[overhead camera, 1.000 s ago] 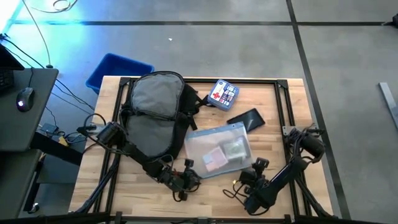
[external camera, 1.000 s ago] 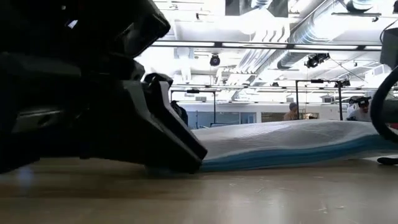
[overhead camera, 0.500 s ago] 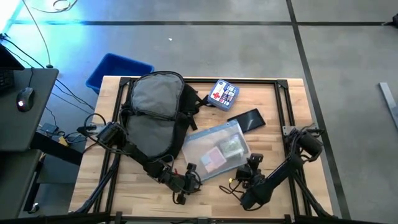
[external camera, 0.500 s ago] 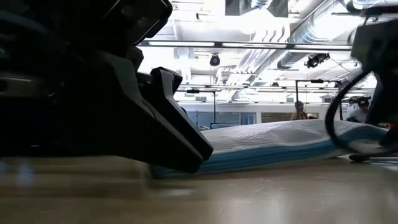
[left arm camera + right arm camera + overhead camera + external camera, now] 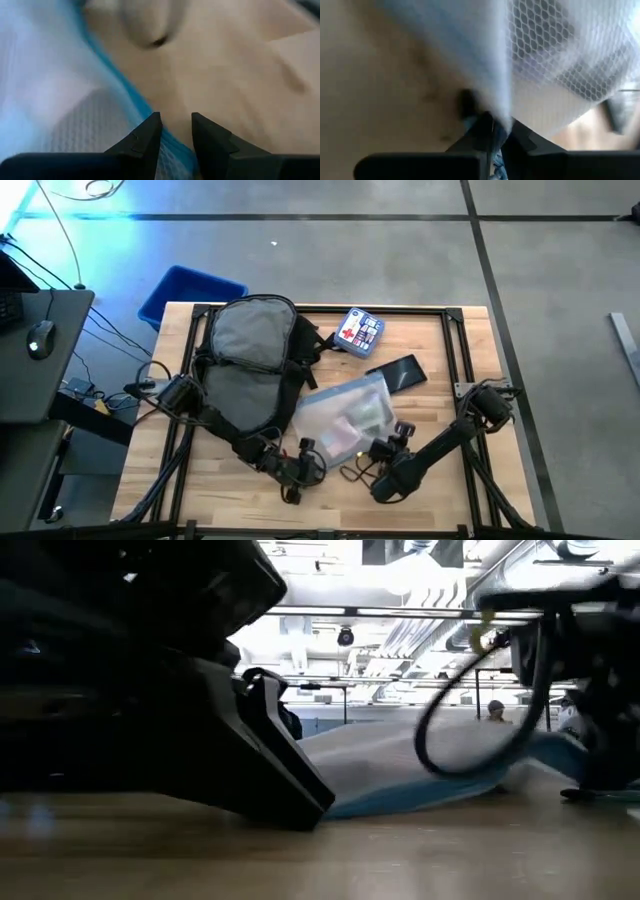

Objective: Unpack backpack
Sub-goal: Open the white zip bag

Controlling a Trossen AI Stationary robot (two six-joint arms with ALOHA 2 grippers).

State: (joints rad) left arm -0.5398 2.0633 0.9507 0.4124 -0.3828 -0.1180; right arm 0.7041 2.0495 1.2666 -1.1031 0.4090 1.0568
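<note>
Both arms are dark, nearly black, built of slim straight links joined by rounded, bulkier joint housings. Thin black cables loop loosely off the wrist of the right arm [image 5: 440, 448] and trail beside the left arm [image 5: 200, 415]. The left gripper [image 5: 176, 131] ends in two black, wedge-shaped fingers with angular, faceted faces; the right gripper [image 5: 492, 131] has the same matte black fingers.

backpack [image 5: 245, 370] left on table [image 5: 470, 490] | pouch [image 5: 345, 420] right of it | kit [image 5: 360, 332], phone [image 5: 398, 372] behind pouch
</note>
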